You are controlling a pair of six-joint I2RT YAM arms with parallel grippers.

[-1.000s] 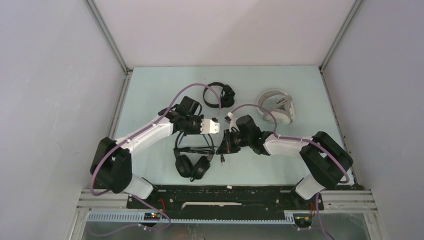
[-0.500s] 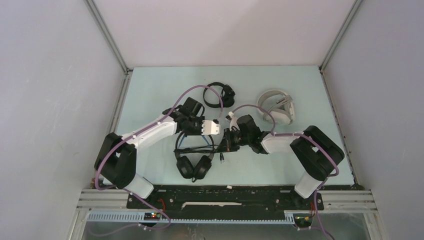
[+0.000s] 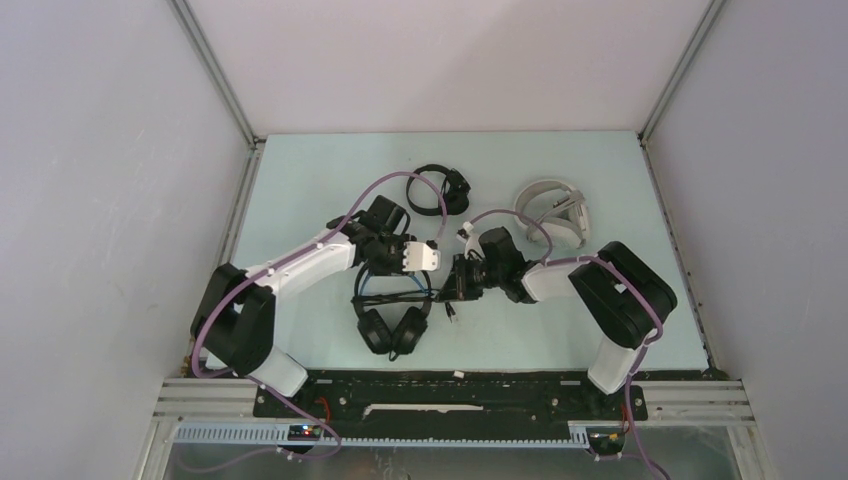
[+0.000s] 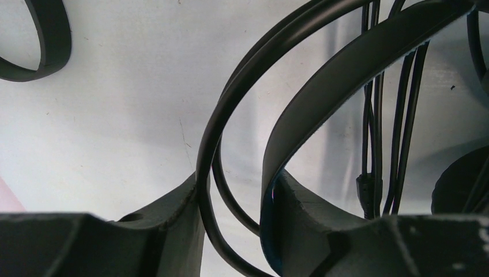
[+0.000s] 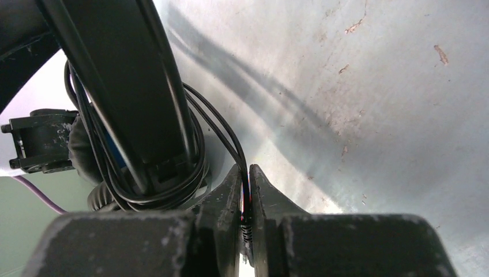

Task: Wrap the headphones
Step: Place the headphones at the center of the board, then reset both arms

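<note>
well, my right gripper [image 5: 245,170] has its jaws drawn almost together on a thin black cable [image 5: 225,131], which runs down into the narrow slit between them. that cable belongs to the bulky black headphones [image 3: 390,322], which lie on the pale table [image 3: 300,190] near its front edge, between my two arms. several turns of it are gathered around the headband [image 4: 346,75] in a loose dark bundle.

my left gripper [image 4: 237,180] stands with its jaws apart. the broad black band and one curved strand pass through the gap. the band leans against the inner face of one finger, the strand runs along the other, and bare table shows between them, so nothing is squeezed there.

the band is matte black outside with a blue lining [image 4: 266,231] on its inner edge. from above, its two round padded ear cups [image 3: 376,333] sit side by side, touching, nearest the arm bases.

farther back, the slim black headset [image 3: 441,190] lies in a small open ring, and the white headset [image 3: 556,212] rests well apart toward the right rear.
</note>
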